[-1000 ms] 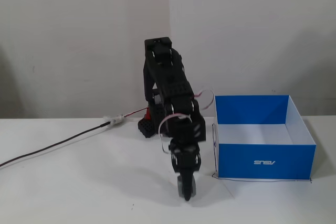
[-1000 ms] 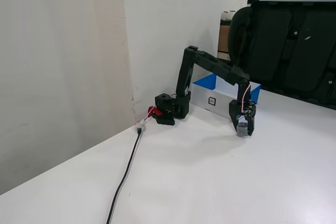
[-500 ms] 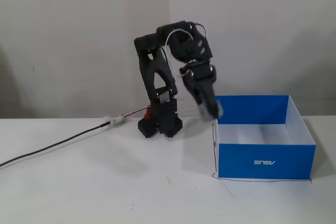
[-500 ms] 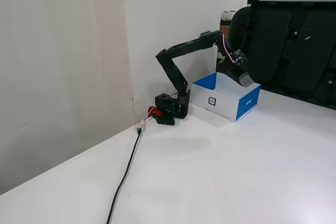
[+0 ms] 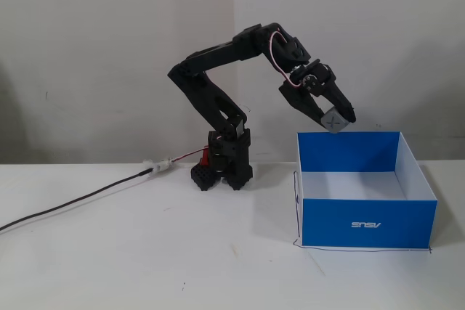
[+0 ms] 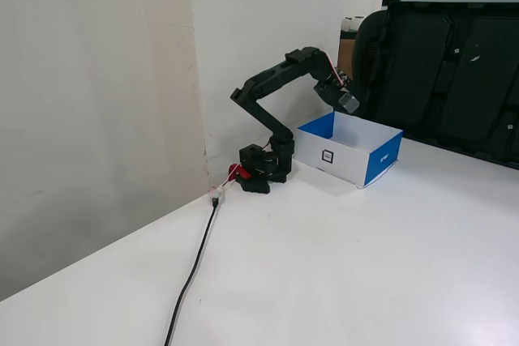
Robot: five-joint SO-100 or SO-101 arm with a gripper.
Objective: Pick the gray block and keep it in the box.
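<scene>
1. Holding the gray block (image 5: 335, 121) clamped between the two black fingers of the gripper (image 5: 337, 120), raised in the air off the white bench (image 5: 145, 252).
2. Hanging just above the rear rim of the blue box (image 5: 367, 223), over its back left corner as a fixed view shows it; block and rim appear not to touch, though too close to say for certain.
3. Seen from the side in the other fixed view: block (image 6: 349, 103) and gripper (image 6: 347, 101) poised over the box (image 6: 381, 160), above the far corner.
4. Open-topped, white-floored, standing flat on the bench toward its far edge, near the wall, with a white logo on the blue front face.
5. Bolted beside the box at the back edge of the bench: black arm base (image 5: 221, 168), upper links folded high and reaching across toward the box.
6. Trailing from the base toward the near left edge: a dark cable (image 5: 73, 205).
</scene>
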